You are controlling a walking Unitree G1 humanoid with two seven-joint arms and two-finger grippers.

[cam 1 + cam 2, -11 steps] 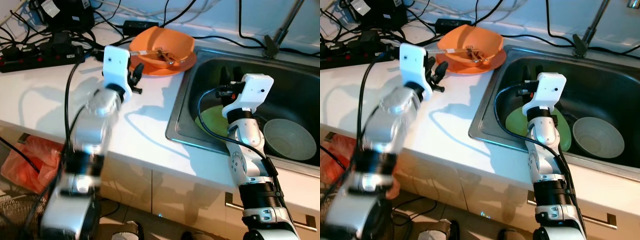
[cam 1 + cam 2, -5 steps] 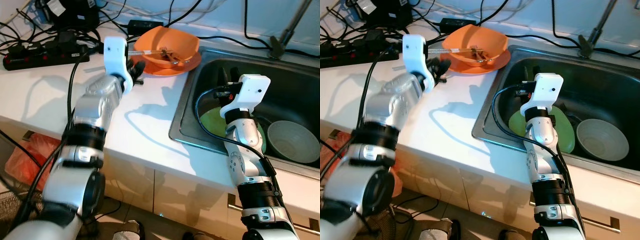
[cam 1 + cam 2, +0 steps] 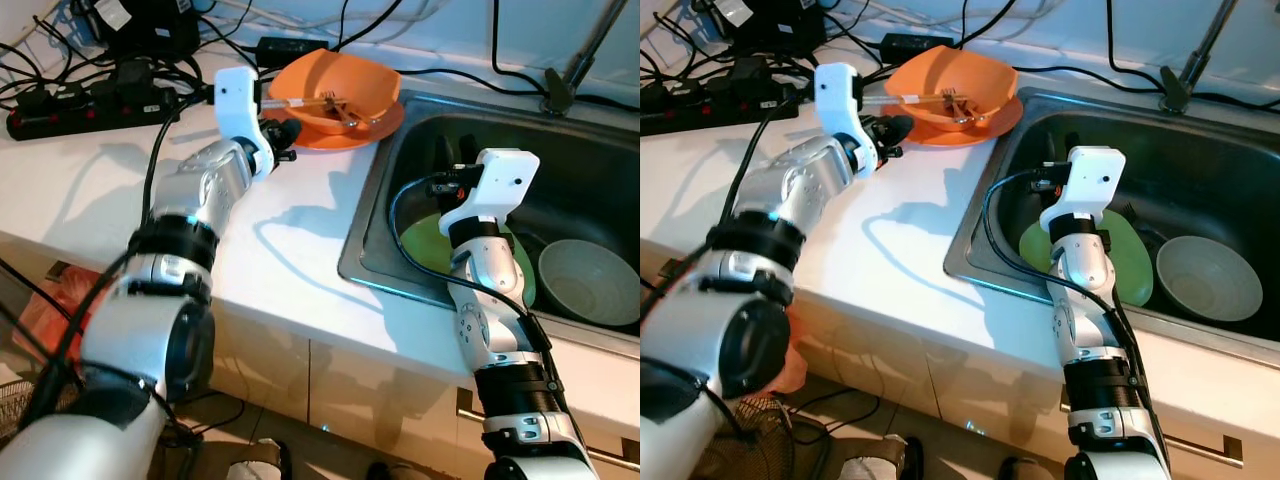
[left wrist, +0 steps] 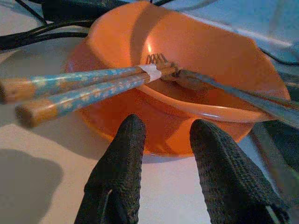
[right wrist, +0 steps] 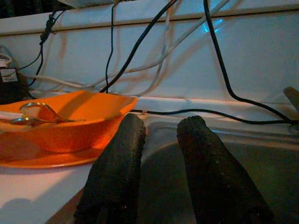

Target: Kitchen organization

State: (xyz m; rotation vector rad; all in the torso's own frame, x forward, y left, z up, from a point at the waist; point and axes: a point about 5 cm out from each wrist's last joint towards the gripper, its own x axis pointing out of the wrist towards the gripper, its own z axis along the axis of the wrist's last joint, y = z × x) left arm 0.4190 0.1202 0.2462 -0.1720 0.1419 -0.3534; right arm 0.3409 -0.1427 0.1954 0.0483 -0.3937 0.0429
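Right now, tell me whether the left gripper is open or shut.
Open. In the left wrist view the left gripper has its two black fingers apart, empty, just short of the orange bowl that holds the chopsticks.

White countertop [image 3: 90, 190], steel sink [image 3: 600, 150], pale wall, cabinet fronts below.

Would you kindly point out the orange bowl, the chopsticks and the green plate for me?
orange bowl [image 4: 205, 51]: left wrist view, inner wall.
chopsticks [image 4: 79, 88]: left wrist view, blue patterned shaft.
green plate [image 3: 1132, 262]: right eye view, right-hand face, in the sink.
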